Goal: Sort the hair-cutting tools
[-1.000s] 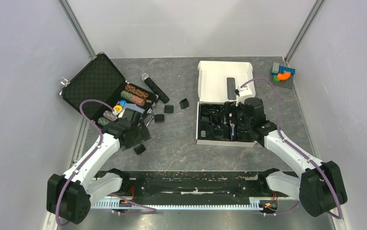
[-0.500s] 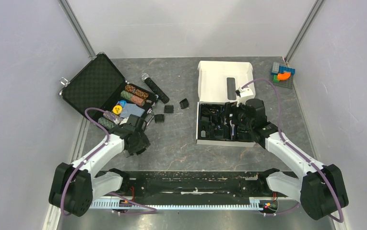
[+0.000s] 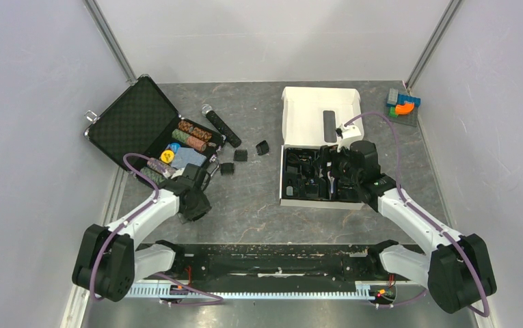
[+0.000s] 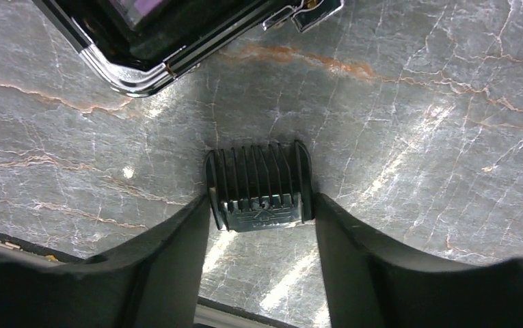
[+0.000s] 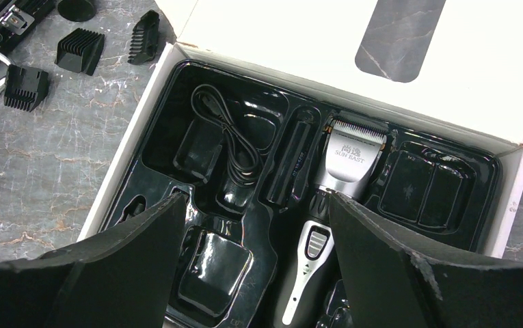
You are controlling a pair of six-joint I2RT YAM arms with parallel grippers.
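Left hand (image 4: 260,199): closing on comb, 1 finger to each side of it, teeth pointing away from the wrist. Comb is down at the grey marbled surface (image 3: 258,205), just in front of the chrome corner of the case (image 4: 128,68). Can't tell if it's lifted or resting. In the top view the left hand (image 3: 193,205) covers it, near-right of the open case (image 3: 132,119).

Right hand (image 5: 257,198): fingers spread wide, gripping nothing, hovering over the black tray (image 5: 176,109) of the white box (image 3: 320,113). Top view puts the right hand (image 3: 333,167) above the tray's middle.

Hair clipper (image 5: 340,178): silver and black, lying in its tray slot, blade toward the lid, directly between the right fingers in the wrist view. Black cable (image 5: 234,137) coiled in the compartment to its left.

3 black combs loose on the surface between case and box, apart from each other:
- comb 1 (image 3: 227,168) (image 5: 26,87), closest to the case
- comb 2 (image 3: 240,155) (image 5: 81,49), middle
- comb 3 (image 3: 262,147) (image 5: 143,37), closest to the box

Microphone (image 3: 221,126) lies diagonally beside the case. Poker chips (image 3: 193,133) sit in the case. Coloured blocks (image 3: 403,104) in the far right corner.
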